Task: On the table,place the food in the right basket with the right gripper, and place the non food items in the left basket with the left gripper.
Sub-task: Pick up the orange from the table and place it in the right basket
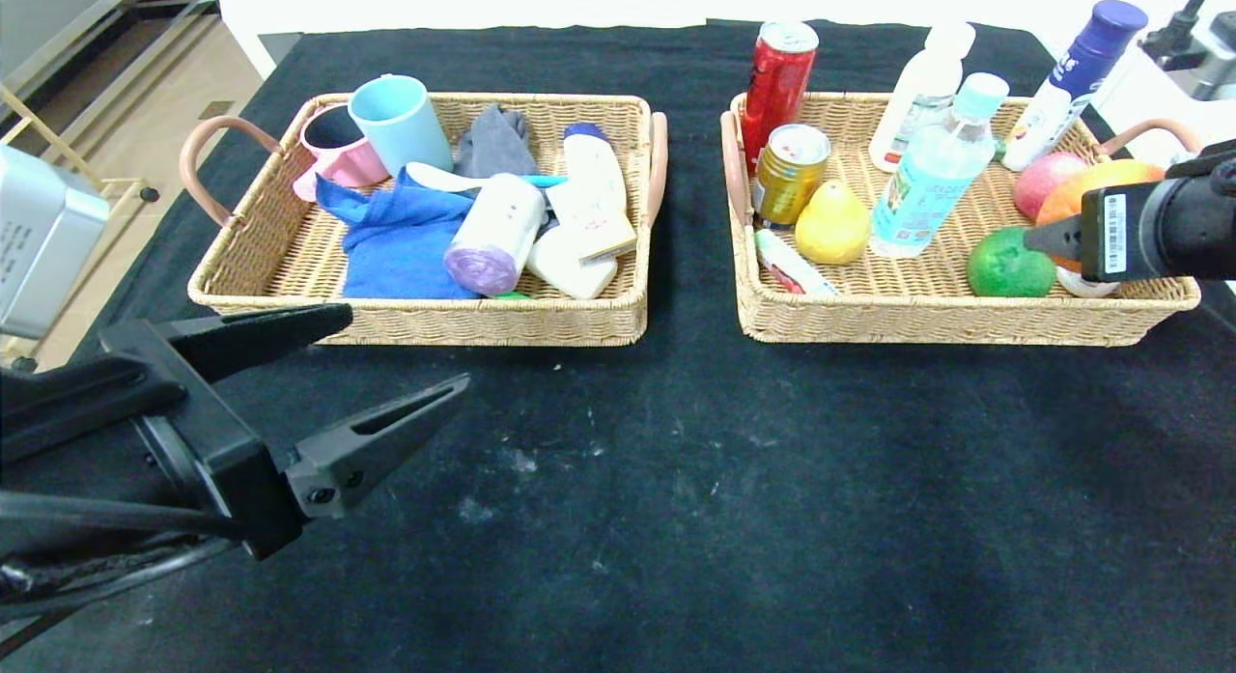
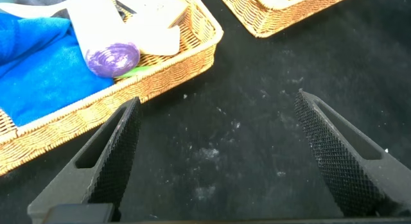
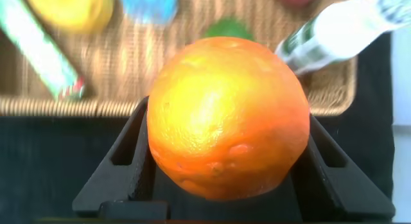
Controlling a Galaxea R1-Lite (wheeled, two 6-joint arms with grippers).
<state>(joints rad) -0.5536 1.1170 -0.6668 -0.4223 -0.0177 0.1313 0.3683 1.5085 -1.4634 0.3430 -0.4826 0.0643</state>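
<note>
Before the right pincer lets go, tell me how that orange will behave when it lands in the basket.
The orange looks round and firm, so it will likely roll once the right pincer opens. The right basket has walls, and the green fruit sits close by, so it should probably stop soon. Its dimpled skin likely grips fairly well.
</note>
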